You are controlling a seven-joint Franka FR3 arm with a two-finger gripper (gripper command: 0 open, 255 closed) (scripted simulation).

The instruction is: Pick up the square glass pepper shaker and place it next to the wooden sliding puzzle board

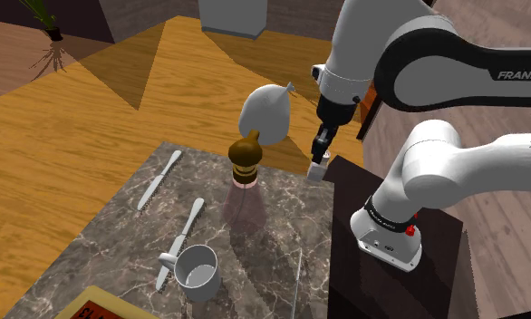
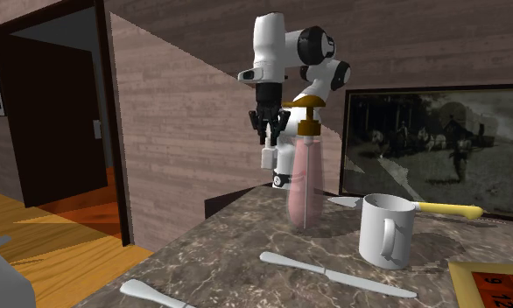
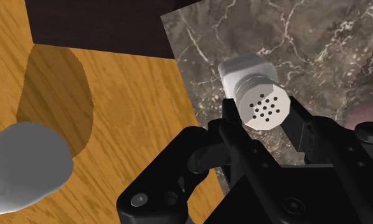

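Clamps gripper (image 3: 263, 113) fingers on the perforated cap of the square pepper shaker (image 3: 247, 71), gripping high, probably to leave the base free for setting down. Hangs it near the brown-topped pink mill (image 1: 246, 163), seemingly clear of the marble tabletop (image 1: 273, 249). Leaves the puzzle board (image 1: 91, 305) well beyond the mill, past the mug (image 1: 198, 270).

Shoulder view: the bottle (image 1: 246, 165) stands on the table (image 1: 282, 263). To the bottle's right, by the stand (image 1: 363, 290), the gripper (image 1: 321, 156) clasps the shaker (image 1: 319, 170). Left of the bottle lies a knife (image 1: 159, 179). Nearer the camera lie a second knife (image 1: 187, 227), the mug (image 1: 198, 270) and the puzzle board (image 1: 96, 306). Behind the bottle, a sack (image 1: 265, 113) sits on the floor (image 1: 91, 118).
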